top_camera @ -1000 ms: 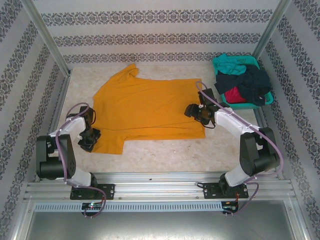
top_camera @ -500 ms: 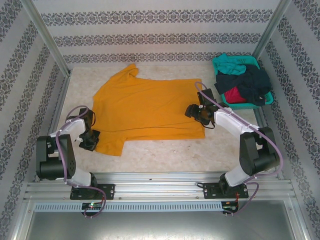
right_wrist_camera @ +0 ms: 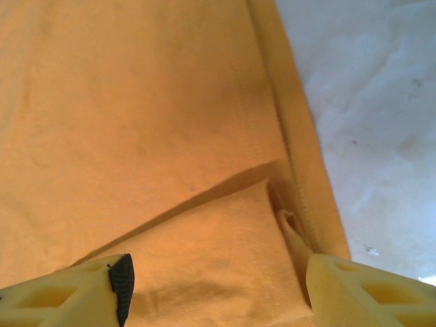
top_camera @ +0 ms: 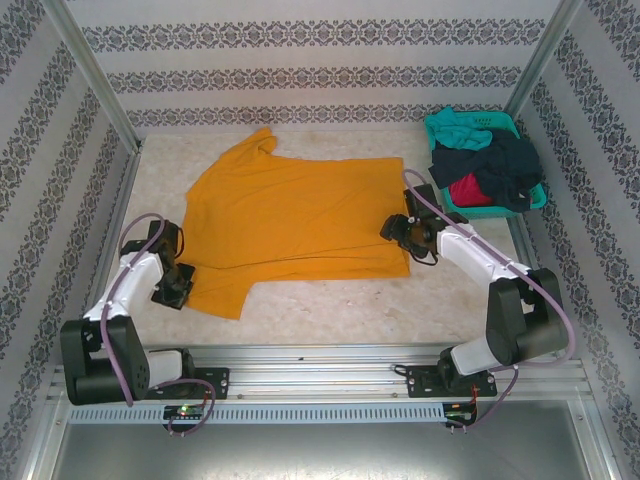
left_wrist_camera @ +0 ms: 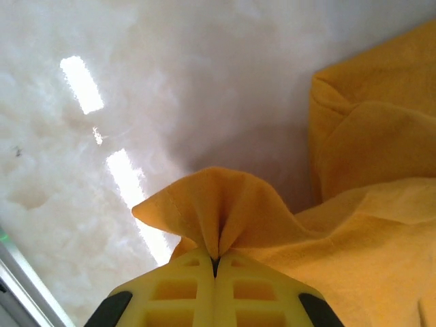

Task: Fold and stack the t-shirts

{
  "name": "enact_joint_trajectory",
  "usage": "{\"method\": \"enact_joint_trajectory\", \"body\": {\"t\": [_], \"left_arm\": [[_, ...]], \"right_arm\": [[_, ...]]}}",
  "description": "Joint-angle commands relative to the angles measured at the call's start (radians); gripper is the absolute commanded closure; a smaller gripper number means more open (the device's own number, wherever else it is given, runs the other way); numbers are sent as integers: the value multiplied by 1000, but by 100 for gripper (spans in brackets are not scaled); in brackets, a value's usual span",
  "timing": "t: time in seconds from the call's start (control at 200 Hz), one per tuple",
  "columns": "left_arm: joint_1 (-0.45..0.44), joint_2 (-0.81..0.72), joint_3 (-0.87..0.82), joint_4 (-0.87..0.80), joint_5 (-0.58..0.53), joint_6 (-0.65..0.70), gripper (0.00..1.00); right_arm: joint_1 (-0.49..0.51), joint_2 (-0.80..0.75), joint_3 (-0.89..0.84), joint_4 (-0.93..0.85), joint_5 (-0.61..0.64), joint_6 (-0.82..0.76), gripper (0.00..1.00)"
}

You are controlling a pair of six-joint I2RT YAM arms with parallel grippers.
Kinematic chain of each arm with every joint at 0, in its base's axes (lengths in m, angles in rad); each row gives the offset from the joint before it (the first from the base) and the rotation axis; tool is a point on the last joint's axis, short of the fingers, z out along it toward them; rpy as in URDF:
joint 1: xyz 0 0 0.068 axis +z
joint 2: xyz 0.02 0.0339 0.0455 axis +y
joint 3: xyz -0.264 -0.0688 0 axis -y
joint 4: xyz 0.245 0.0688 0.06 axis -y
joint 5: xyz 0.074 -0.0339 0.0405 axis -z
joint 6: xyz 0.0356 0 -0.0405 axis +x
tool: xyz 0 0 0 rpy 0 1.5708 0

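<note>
An orange-yellow t-shirt lies spread flat on the pale table. My left gripper is at the shirt's near-left sleeve corner. In the left wrist view that gripper is shut, pinching a raised fold of the orange cloth. My right gripper sits over the shirt's right edge. Its jaws stand open, with a turned-over flap of the shirt lying between the fingertips, beside the stitched hem. More t-shirts, teal, dark navy and red, are piled in the basket.
A teal plastic mesh basket stands at the back right corner. Patterned walls and metal posts close in the table on three sides. A metal rail runs along the near edge, with bare table in front of the shirt.
My left gripper has closed on the sleeve corner and lifted it slightly, the arm swinging outward. My right gripper has shifted a little right along the shirt's edge, still open.
</note>
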Motion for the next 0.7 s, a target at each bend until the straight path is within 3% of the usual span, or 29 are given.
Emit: {"method": "enact_joint_trajectory", "body": {"t": [0.0,0.21,0.34,0.694], "left_arm": [[15,-60,-29,-135,15,-57,100],[13,-144,-92,-203,86,-89,100],[13,-178,-112,-241,73,-89,100],[12,-123,-44,-191,65,-80,100]], "right_arm": [[-11,-19,-11,-23,29,34,32],[-18,-3,-14,-38,26,57,32],[-20,-3,-20,-37,23,62,32],[-42,4,-6,-177,78,121,36]]}}
